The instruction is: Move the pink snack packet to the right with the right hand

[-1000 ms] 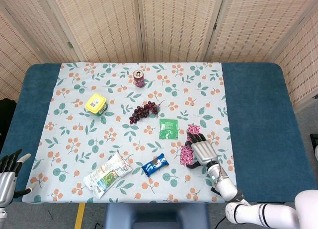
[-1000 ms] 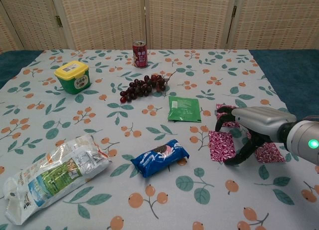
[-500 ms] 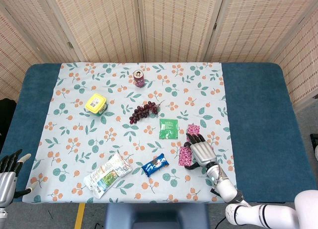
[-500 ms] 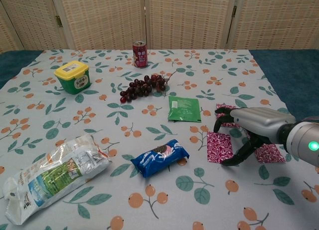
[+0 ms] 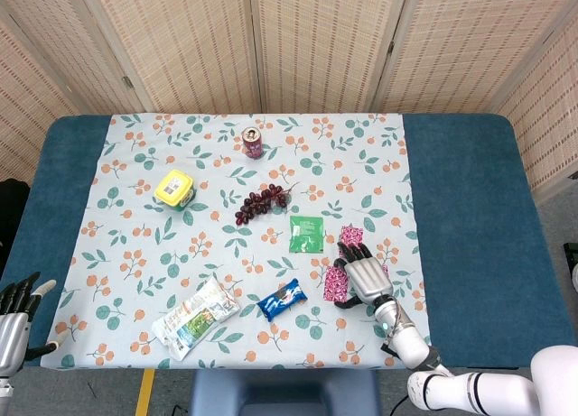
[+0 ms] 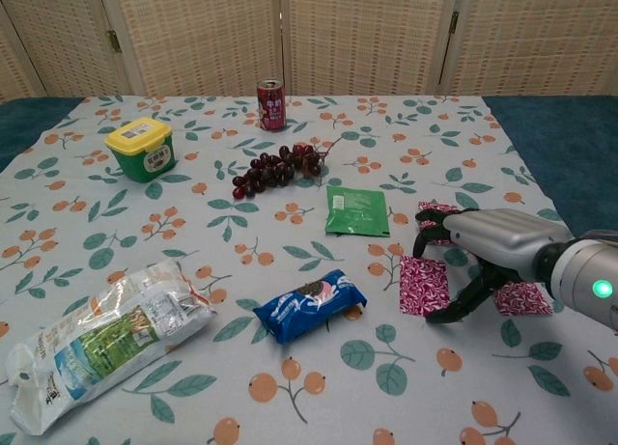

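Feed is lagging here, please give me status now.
Right hand curled over pink snack packet, packet flat. Left hand open, idle. Nothing blocking rightward.

Right hand (image 6: 483,257) seen low over table's near right part, palm down, fingers (image 6: 446,314) arched and spread, forearm angled back toward near right corner. Left hand (image 5: 13,315) seen off near left corner, fingers apart, nothing held.

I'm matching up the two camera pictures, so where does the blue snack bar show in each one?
Head view: blue snack bar low, just right of centre, left of the right hand.
Chest view: blue snack bar at lower centre, left of the right hand.
Shared landmark: the green packet, beyond the bar in both.
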Robot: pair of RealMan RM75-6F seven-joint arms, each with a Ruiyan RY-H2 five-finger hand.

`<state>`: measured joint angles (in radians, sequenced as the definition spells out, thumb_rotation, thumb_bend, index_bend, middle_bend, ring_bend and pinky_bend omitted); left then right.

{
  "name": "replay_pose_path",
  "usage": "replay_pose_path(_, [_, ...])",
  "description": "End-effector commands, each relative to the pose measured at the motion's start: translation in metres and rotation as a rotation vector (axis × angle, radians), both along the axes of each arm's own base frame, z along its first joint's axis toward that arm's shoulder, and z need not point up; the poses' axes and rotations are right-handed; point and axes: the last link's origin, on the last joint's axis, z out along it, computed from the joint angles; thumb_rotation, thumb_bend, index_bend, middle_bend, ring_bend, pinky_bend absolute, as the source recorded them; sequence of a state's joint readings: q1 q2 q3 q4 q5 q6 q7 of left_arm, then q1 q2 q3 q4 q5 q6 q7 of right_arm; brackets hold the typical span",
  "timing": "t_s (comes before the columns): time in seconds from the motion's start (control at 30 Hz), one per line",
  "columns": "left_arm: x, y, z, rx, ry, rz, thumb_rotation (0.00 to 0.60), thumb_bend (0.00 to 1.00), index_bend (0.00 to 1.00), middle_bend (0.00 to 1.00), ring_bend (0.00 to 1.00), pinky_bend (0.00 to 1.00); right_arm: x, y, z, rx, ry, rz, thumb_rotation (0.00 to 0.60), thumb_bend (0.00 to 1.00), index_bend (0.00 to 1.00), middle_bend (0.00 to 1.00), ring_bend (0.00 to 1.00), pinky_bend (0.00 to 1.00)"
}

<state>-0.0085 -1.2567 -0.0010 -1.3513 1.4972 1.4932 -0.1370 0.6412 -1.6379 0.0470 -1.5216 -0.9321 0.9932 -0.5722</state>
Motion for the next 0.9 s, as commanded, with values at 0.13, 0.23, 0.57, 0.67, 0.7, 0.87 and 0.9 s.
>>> replay_pose_path(0.13, [0.0, 0.0, -0.001, -0.003, -0.001, 0.001, 0.6, 0.24, 0.19, 0.07, 0.08, 0.0, 0.0, 0.0, 0.002, -0.01, -0.006, 0.001, 0.419, 0.16, 0.27, 0.05, 0.0, 0.0])
replay_pose_path(0.23, [-0.001, 0.0, -0.001, -0.001, -0.002, 0.002, 0.6, 0.24, 0.19, 0.07, 0.08, 0.0, 0.0, 0.0, 0.003, -0.012, -0.009, 0.0, 0.419, 0.16, 0.29, 0.05, 0.0, 0.0])
replay_pose_path(0.57, [-0.001, 0.0, -0.002, -0.007, -0.002, 0.001, 0.6, 0.24, 0.18, 0.07, 0.08, 0.0, 0.0, -0.001, 0.007, -0.022, -0.022, 0.001, 0.418, 0.16, 0.29, 0.05, 0.0, 0.0])
replay_pose_path(0.67, [0.0, 0.001, -0.002, -0.006, -0.002, 0.0, 0.6, 0.24, 0.18, 0.07, 0.08, 0.0, 0.001, -0.001, 0.014, -0.036, -0.027, 0.01, 0.42, 0.16, 0.29, 0.05, 0.0, 0.0])
replay_pose_path(0.7, [0.0, 0.001, -0.002, -0.005, -0.003, 0.0, 0.6, 0.24, 0.18, 0.07, 0.08, 0.0, 0.0, -0.001, 0.017, -0.042, -0.028, 0.013, 0.42, 0.16, 0.29, 0.05, 0.0, 0.0])
replay_pose_path(0.87, [0.002, 0.002, -0.003, -0.008, -0.002, -0.007, 0.6, 0.24, 0.18, 0.07, 0.08, 0.0, -0.008, 0.003, 0.038, -0.065, -0.024, 0.02, 0.419, 0.16, 0.29, 0.05, 0.0, 0.0])
replay_pose_path(0.9, [0.003, 0.002, -0.003, -0.009, -0.003, -0.008, 0.6, 0.24, 0.18, 0.07, 0.08, 0.0, -0.011, 0.004, 0.042, -0.068, -0.02, 0.019, 0.419, 0.16, 0.29, 0.05, 0.0, 0.0])
